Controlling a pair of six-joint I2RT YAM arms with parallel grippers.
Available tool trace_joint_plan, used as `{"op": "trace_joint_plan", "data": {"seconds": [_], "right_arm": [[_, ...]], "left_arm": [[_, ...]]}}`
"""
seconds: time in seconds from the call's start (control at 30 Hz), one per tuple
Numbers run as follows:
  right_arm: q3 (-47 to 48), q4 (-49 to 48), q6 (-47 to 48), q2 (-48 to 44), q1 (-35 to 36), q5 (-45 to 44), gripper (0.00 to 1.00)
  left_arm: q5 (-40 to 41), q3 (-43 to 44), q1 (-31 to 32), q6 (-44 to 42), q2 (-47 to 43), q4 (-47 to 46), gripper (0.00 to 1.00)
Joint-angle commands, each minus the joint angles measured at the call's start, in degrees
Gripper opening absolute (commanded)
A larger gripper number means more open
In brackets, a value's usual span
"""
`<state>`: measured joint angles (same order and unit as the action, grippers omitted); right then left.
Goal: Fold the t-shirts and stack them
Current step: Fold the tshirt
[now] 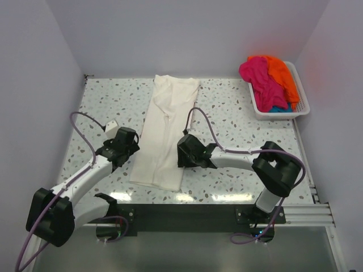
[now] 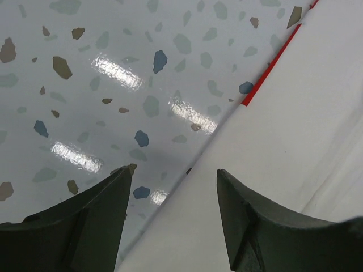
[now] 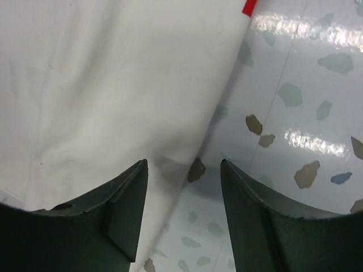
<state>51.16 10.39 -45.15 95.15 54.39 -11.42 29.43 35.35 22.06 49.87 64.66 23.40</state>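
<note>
1. No word, number, brand name or sign can be read in any of the three views.
2. On the cream-white t-shirt (image 1: pixel 164 130), the left wrist view shows a thin red strip (image 2: pixel 269 71) along the cloth's edge, ahead of the left gripper (image 2: pixel 173 173) and to its right. It is plain colour, with no letters on it.
3. In the right wrist view a small red patch (image 3: pixel 249 7) sits at the shirt's edge, far ahead of the right gripper (image 3: pixel 183 164). The top of the picture cuts it off, and no letter shows on it.
</note>
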Motion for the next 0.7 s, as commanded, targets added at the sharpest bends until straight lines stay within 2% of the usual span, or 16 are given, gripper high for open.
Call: {"op": "trace_joint_plan", "data": {"seconds": [0.0, 0.1, 0.13, 0.2, 0.3, 0.5, 0.67], "right_arm": [[4.03, 0.51, -0.38, 3.63, -0.16, -3.7, 0.56], [5.35, 1.38, 0.05, 5.56, -0.16, -4.22, 0.49], [5.88, 1.91, 0.23, 5.92, -0.16, -4.92, 0.42], [5.71, 3.23, 0.58, 6.36, -0.25, -5.71, 0.35], [4.66, 4.28, 1.63, 5.31, -1.48, -6.07, 0.28], [1.76, 4.55, 4.97, 2.15, -8.68, -2.92, 0.12], [2.45, 5.86, 7.26, 1.52, -10.89, -3.17, 0.12]], "left_arm": [[3.0, -2.04, 1.31, 3.48, -4.97, 0.77, 0.66], [3.0, -4.59, 1.93, 4.45, -7.0, 1.65, 0.67], [2.22, -5.11, 1.93, 4.71, -8.31, 1.39, 0.67], [1.16, -6.52, 2.02, 4.01, -9.73, 0.6, 0.67], [-2.0, -7.23, 2.63, 2.53, -10.34, -0.72, 0.67], [-9.91, -11.53, 6.85, -0.47, -13.07, -6.96, 0.69], [-12.21, -13.12, 7.38, -1.96, -12.72, -6.18, 0.7]]}}
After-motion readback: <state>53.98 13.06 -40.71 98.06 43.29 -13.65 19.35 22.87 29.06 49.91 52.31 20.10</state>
